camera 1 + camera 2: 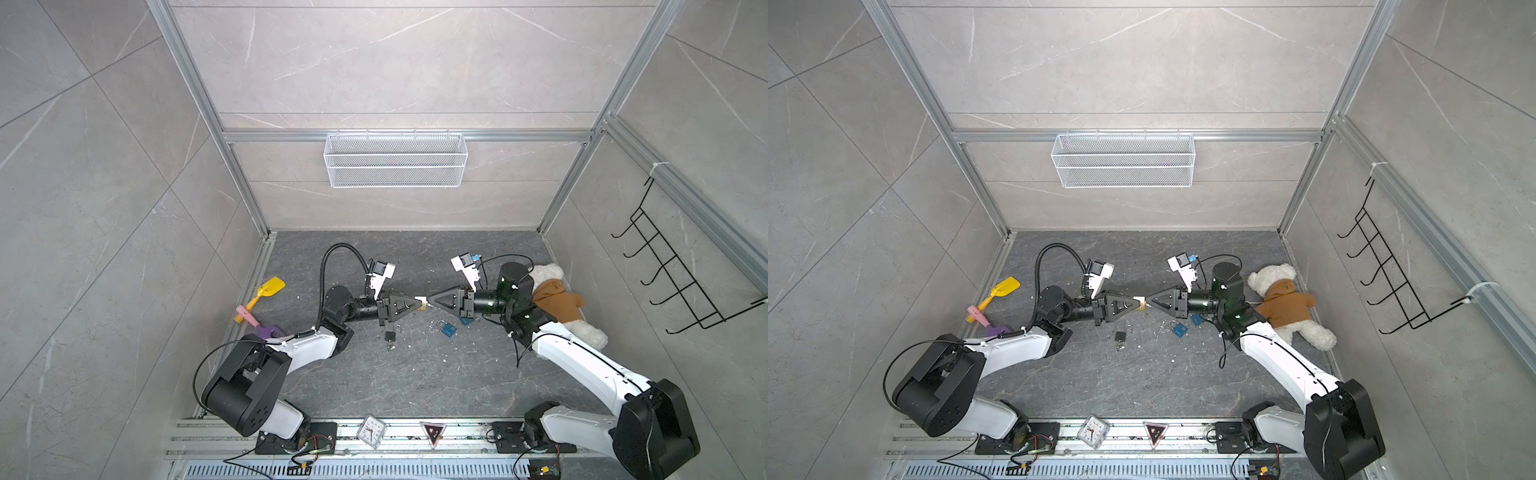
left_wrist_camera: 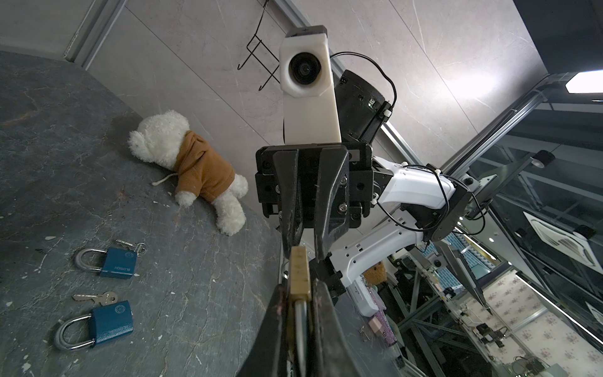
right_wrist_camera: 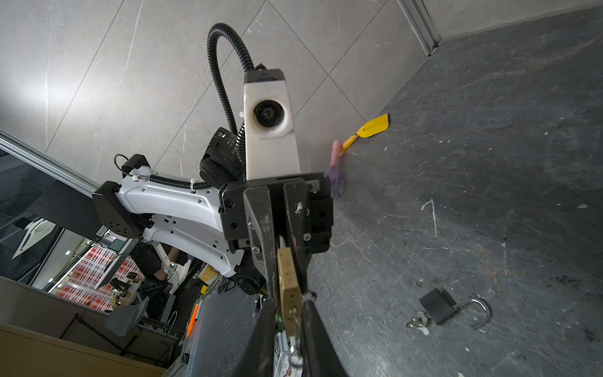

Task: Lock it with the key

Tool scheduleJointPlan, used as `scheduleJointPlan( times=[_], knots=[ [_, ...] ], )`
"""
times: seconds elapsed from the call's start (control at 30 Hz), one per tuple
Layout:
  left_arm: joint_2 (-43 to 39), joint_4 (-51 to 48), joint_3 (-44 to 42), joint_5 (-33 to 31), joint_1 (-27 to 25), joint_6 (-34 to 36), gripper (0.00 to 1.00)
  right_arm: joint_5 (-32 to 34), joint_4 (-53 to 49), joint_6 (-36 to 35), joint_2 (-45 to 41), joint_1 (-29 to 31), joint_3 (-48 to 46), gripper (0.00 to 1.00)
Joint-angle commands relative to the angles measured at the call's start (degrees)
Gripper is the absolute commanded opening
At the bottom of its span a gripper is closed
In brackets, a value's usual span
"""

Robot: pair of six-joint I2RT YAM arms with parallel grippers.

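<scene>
A brass padlock [image 1: 421, 303] [image 1: 1140, 303] hangs in mid-air above the floor's middle, between both grippers. My left gripper [image 2: 299, 293] [image 1: 415, 304] is shut on its brass body, and the steel shackle [image 2: 301, 313] points back between the fingers. A small key [image 3: 293, 321] sits in the keyhole at the body's [image 3: 288, 277] free end, with its ring hanging below. My right gripper [image 3: 292, 313] [image 1: 430, 305] faces the left one, its jaws nearly closed around the key. A thin slit still shows on one side.
On the dark floor lie two blue padlocks [image 2: 117, 262] [image 2: 111, 321] with keys and an open black padlock [image 3: 439, 306] [image 1: 390, 336]. A teddy bear [image 1: 557, 299] lies beside the right arm. Toy shovels [image 1: 270, 289] lie at the left wall. A small clock [image 1: 371, 430] sits on the front rail.
</scene>
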Motion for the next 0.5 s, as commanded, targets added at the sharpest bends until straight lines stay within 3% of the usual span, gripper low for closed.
scheduleJointPlan(
  times=[0.0,0.47],
  knots=[
    [-1.2,3.3,1.9,-0.7,-0.1,0.8,0.0,-1.7,-0.9,-1.2,-0.6,0.8,0.0,0.18],
    [-1.0,4.0,1.8,-0.9,-0.1,0.3,0.0,-1.6,-5.1,-3.4,-0.9,1.0,0.2,0.16]
  ],
)
